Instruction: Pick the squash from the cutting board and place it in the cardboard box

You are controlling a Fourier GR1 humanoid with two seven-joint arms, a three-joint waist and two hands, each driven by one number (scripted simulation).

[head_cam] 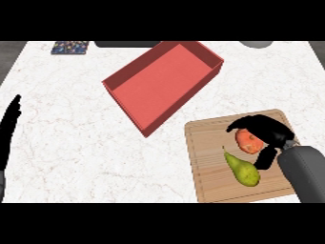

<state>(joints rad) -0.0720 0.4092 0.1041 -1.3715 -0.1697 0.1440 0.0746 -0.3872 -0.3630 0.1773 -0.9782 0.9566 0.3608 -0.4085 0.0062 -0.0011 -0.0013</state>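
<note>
So far only the grasp is under way: the right hand (267,131) curls its fingers round the round orange squash (248,141), which sits on the pale wooden cutting board (207,157) beside a green pear (243,170). Lifting it and carrying it to the shallow red box (161,83) remains. The left hand (2,138) rests open at the left edge.

Kitchen, marble counter (80,143), cutting board (210,176)

Steep head-height view onto counter (73,143)
</note>
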